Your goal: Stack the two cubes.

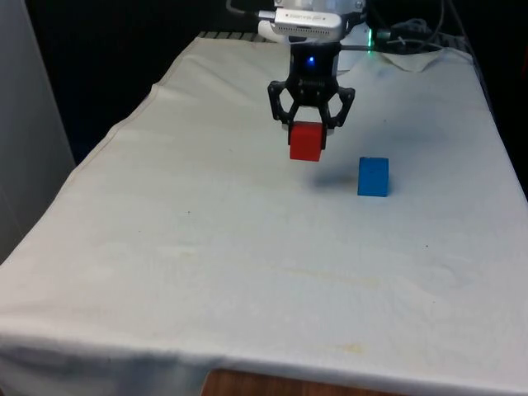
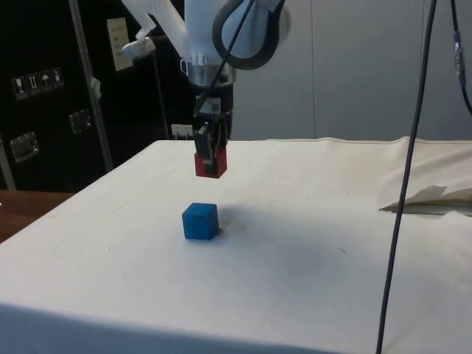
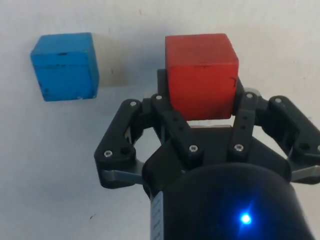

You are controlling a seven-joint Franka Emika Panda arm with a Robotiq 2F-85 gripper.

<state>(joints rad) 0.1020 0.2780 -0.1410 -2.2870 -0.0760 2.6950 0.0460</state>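
The black tool (image 1: 310, 124) was closed on a red cube (image 1: 306, 141), its two fingers pressed against opposite side faces, so only a small part of the cube hung out below the fingertips. The tool held the cube in the air, clear of the white-clothed tabletop (image 1: 206, 247). A blue cube (image 1: 373, 176) sat flat on the cloth, lower than the tool and off to one side of it, well apart from the red cube and not touching it. Both cubes looked like small painted wooden blocks, with scuffed edges visible in the wrist view, so they were probably light, rigid and not fragile. Their flat, matte sides seemed to give the fingers a firm, even hold with little risk of slipping. The grip across two parallel faces appeared sound for carrying. The blue cube's top face looked level and wide enough to take the red one, though the soft cloth beneath it might let it rock slightly.
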